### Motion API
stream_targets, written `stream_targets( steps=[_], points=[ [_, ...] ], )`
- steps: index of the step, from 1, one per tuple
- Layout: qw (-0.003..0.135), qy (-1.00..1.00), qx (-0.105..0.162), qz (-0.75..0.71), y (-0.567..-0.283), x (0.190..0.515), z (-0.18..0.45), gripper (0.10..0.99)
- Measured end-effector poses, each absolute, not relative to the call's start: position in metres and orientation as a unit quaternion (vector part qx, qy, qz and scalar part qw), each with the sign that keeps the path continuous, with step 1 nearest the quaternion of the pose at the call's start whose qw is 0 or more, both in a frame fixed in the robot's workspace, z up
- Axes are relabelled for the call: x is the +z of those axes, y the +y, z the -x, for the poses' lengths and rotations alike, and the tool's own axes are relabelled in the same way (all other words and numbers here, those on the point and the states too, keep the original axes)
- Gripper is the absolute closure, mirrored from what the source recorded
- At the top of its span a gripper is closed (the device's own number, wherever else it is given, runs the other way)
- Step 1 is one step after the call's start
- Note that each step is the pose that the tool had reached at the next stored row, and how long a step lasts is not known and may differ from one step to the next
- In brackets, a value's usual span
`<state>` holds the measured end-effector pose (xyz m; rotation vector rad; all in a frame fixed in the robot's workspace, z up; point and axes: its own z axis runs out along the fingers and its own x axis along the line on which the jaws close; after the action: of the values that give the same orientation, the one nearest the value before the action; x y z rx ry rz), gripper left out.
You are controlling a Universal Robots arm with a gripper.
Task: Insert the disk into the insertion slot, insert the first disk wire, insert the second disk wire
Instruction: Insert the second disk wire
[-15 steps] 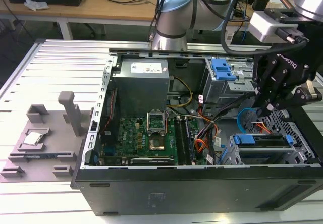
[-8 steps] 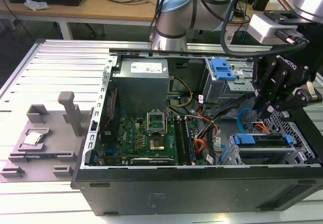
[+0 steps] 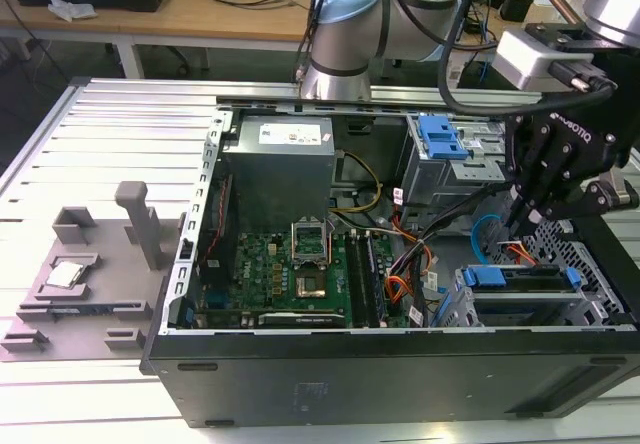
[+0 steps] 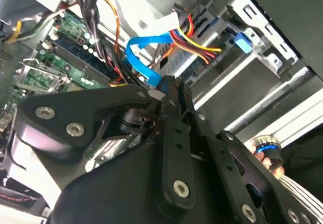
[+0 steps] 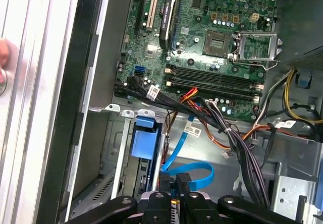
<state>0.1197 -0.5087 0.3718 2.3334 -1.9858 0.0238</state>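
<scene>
Our black gripper [image 5: 174, 181], fingers pinched on the thin flat light blue cable [image 5: 194, 176], just beside the blue-framed silver disk [image 3: 520, 276] seated in the perforated silver drive cage [image 3: 590, 264]; red-orange wire bundle [image 4: 194, 40] nearby, green motherboard [image 3: 290, 274] toward the exterior view's left.

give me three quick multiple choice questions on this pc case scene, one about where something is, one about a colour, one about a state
1. Where is the disk?
A. seated in the insertion slot
B. lying on the grey tray outside the case
C. held above the case

2. What colour is the second disk wire?
A. green
B. light blue
C. white

3. What is the tool doing?
A. hanging far above the case
B. gripping the motherboard
C. closed at the blue cable's plug end

Answers: 1 A, the blue carrier sits inside the cage in the exterior view. 2 B, it loops light blue in both wrist views. 3 C, the fingertips meet at the plug.
</scene>
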Motion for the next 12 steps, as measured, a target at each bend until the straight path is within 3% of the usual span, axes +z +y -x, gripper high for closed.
stream_targets(
  steps=[6,12],
  points=[
    [0.043,-0.648,0.012,-0.761,-0.528,0.37,-0.12,0.922],
    [0.044,-0.675,0.01,-0.736,-0.53,0.358,-0.12,0.922]
  ],
)
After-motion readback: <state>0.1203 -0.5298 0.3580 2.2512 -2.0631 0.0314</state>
